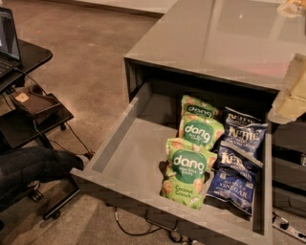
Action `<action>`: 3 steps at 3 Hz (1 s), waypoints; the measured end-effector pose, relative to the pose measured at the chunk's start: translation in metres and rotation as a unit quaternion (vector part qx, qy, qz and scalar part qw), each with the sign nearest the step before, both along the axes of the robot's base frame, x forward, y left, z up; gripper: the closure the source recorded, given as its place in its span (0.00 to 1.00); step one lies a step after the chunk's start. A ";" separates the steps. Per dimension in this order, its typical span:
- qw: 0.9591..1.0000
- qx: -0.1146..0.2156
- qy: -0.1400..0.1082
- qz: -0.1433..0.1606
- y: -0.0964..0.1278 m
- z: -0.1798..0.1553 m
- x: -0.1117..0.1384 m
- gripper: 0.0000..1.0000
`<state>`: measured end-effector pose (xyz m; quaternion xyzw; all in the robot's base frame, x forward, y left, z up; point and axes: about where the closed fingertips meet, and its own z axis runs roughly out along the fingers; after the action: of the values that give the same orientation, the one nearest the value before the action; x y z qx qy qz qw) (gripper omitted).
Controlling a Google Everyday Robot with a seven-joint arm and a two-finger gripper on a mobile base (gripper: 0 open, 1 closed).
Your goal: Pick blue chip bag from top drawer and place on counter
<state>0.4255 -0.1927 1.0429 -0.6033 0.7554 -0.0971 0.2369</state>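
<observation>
The top drawer (125, 143) is pulled open below the counter (215, 38). At its right side lies a blue chip bag (231, 185) with white "VINEGAR" lettering, and a second blue bag (245, 134) lies behind it. Three green "dang" bags (187, 173) lie in a row just to their left. My gripper (290, 93) is a pale, blurred shape at the right edge of the view, above the counter's front edge and up and to the right of the blue bags. It touches none of them.
A black cart with a laptop (8, 43) stands at the left, and a person's dark-trousered leg (36, 165) is in front of it. Cables (129, 230) lie on the floor under the drawer front. A pale part of my arm is above the counter's far right.
</observation>
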 end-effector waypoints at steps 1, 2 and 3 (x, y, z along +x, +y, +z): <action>1.000 0.000 0.000 0.000 0.000 0.000 0.000 0.00; 0.999 0.036 0.037 -0.014 -0.002 -0.049 0.021 0.00; 0.995 0.056 0.067 -0.043 -0.011 -0.094 0.042 0.00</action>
<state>0.4674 -0.2038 0.9486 -0.5611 0.7990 -0.0245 0.2148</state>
